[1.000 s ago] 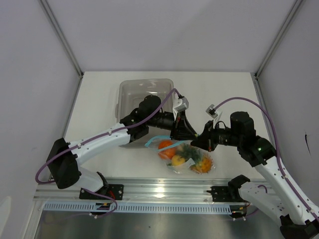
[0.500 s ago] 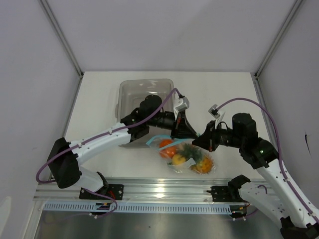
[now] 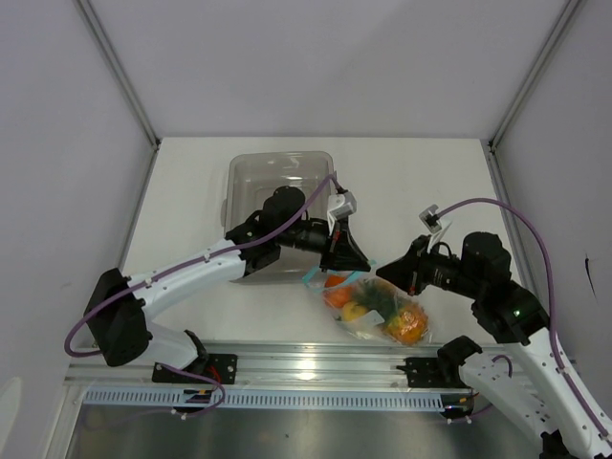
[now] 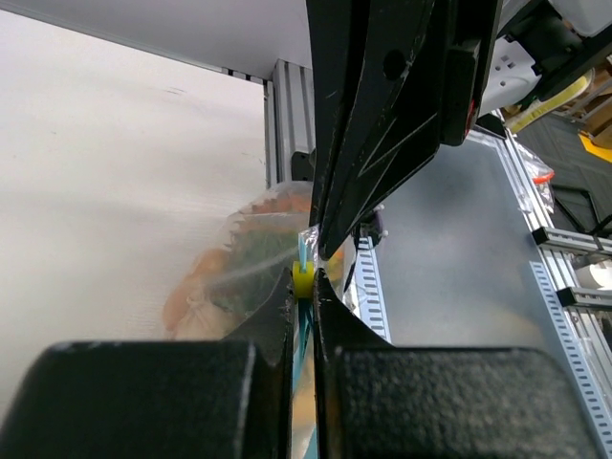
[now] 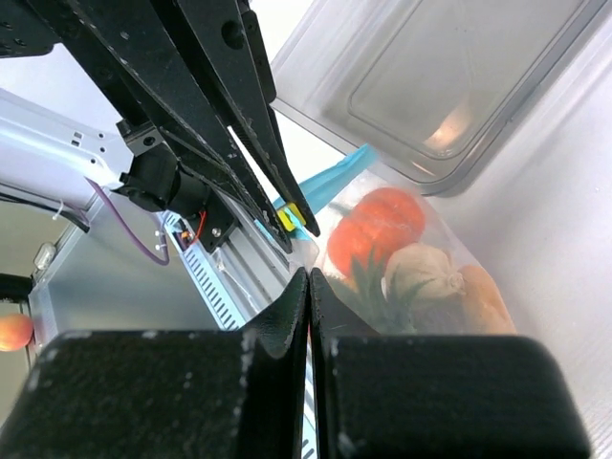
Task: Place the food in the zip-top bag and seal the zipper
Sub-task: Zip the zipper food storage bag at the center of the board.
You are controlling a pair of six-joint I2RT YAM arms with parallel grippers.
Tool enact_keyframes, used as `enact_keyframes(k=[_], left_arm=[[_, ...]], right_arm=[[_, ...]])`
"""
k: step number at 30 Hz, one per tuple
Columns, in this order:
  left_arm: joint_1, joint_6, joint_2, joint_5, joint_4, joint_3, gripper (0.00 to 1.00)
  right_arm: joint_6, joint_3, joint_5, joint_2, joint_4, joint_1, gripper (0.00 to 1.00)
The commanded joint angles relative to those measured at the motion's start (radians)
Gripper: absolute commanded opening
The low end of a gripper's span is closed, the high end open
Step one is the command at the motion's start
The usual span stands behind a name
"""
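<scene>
Shifted right: clear crinkly zip-top bag; left pincer clamped on its light blue zipper strip, right pincer pinching the bag's mouth opposite.

Bright even overhead light, soft shadows, glare on the rail, wrist-view fingers blurred, possibly too close.

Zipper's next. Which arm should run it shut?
Left, likely. The left gripper is pinched on the yellow slider of the zipper; the right gripper just anchors the bag edge.
</scene>
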Motion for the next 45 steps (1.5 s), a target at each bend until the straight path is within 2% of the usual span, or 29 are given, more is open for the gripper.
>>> enact_keyframes(k=[1,5,6,7,8,9,13,21,26,30,34,38,41,45], left_arm=[[0.019,0.004,-0.032,0.057,-0.011,-0.021,0.01],[0.022,-0.033,-0.022,0.099,0.029,0.002,0.01],[0.022,-0.039,-0.018,0.105,0.035,0.011,0.00],[0.022,-0.042,-0.012,0.111,0.036,0.017,0.01],[0.022,-0.045,-0.009,0.116,0.035,0.033,0.00],[0.022,-0.046,-0.005,0.126,0.035,0.036,0.01],[0.022,-0.059,-0.005,0.142,0.053,0.045,0.01],[0.022,-0.062,-0.007,0.166,0.061,0.030,0.01],[0.022,-0.062,-0.002,0.165,0.055,0.037,0.01],[0.030,-0.065,0.005,0.130,-0.015,0.047,0.01],[0.039,-0.059,0.011,0.124,-0.088,0.047,0.01],[0.039,-0.051,-0.019,0.108,-0.094,0.005,0.01],[0.039,-0.056,-0.030,0.122,-0.082,-0.013,0.00],[0.039,-0.079,-0.033,0.143,-0.037,-0.006,0.00]], right_arm=[[0.005,0.009,-0.023,-0.004,0.087,-0.003,0.00],[-0.081,0.029,-0.152,0.052,0.026,-0.003,0.00],[-0.096,0.037,-0.236,0.067,0.010,-0.003,0.00],[-0.118,0.043,-0.266,0.082,-0.008,-0.003,0.02],[-0.126,0.052,-0.283,0.111,-0.017,-0.003,0.19],[-0.136,0.058,-0.295,0.124,-0.030,-0.001,0.23],[-0.169,0.066,-0.370,0.176,-0.044,-0.003,0.27],[-0.170,0.083,-0.448,0.260,-0.013,-0.003,0.00],[-0.136,0.080,-0.469,0.257,0.024,-0.003,0.00],[-0.091,0.066,-0.222,0.153,0.079,-0.003,0.00],[-0.025,0.038,-0.046,0.075,0.128,-0.003,0.00],[0.025,-0.005,0.015,0.032,0.165,-0.004,0.00],[0.038,-0.026,-0.023,0.029,0.196,-0.003,0.00],[-0.021,0.009,-0.236,0.127,0.145,-0.003,0.00]])
